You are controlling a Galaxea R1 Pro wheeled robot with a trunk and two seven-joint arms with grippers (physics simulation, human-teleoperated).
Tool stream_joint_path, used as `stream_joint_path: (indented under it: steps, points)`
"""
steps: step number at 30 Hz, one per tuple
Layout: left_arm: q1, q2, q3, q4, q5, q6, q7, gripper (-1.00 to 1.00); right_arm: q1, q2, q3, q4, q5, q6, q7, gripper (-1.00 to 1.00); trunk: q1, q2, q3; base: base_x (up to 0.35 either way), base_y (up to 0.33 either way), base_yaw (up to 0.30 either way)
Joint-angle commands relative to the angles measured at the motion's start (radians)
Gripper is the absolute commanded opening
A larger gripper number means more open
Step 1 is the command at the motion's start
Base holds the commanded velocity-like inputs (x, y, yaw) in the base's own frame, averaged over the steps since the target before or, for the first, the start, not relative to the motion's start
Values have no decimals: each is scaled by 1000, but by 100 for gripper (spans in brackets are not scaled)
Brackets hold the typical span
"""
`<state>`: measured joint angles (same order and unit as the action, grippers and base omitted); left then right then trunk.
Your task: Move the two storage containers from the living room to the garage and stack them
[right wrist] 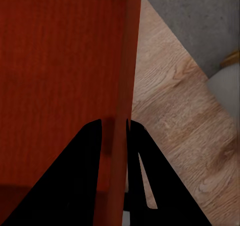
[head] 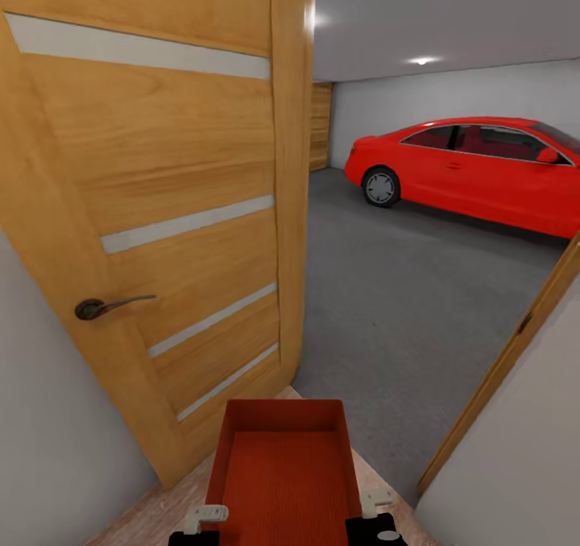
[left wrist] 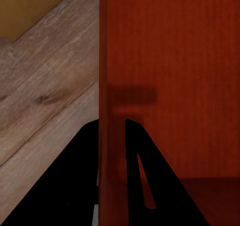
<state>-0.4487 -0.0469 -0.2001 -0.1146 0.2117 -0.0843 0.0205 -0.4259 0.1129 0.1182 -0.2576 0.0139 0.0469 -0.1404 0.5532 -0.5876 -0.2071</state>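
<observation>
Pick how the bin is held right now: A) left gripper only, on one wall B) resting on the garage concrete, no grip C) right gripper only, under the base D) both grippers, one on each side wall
D: the left gripper straddles one side wall of the storage container, and the right gripper straddles the opposite wall.

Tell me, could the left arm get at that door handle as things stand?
Probably not. The left gripper is shut on the wall of the storage container, and the right gripper on the opposite one. The door handle sits higher, off to the left; reaching it means letting go first.
</observation>
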Motion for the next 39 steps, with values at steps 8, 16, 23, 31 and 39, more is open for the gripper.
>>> stream_joint_path:
  steps: [8, 16, 23, 31, 39]
  points:
    - [-1, -2, -41, 2, 11, -3, -2, -100, -1, 1, 21, -2, -6, 4, 1, -100, 0, -1, 2, 41, 26, -162]
    - [-1, -2, -41, 2, 11, -20, -2, -100, -1, 1, 21, -2, -6, 4, 1, -100, 0, -1, 3, 48, 27, -54]
    - [-1, -2, -41, 3, 11, -23, -2, -100, -1, 1, 21, -2, -6, 4, 1, -100, 0, -1, 4, 5, 2, -184]
    - [-1, -2, -41, 3, 11, -23, -2, -100, -1, 1, 21, -3, -6, 5, 1, -100, 0, -1, 5, 99, 51, -109]
    - [-1, -2, -41, 3, 11, -23, -2, -100, -1, 1, 21, -3, -6, 5, 1, -100, 0, -1, 5, 206, 160, -48]
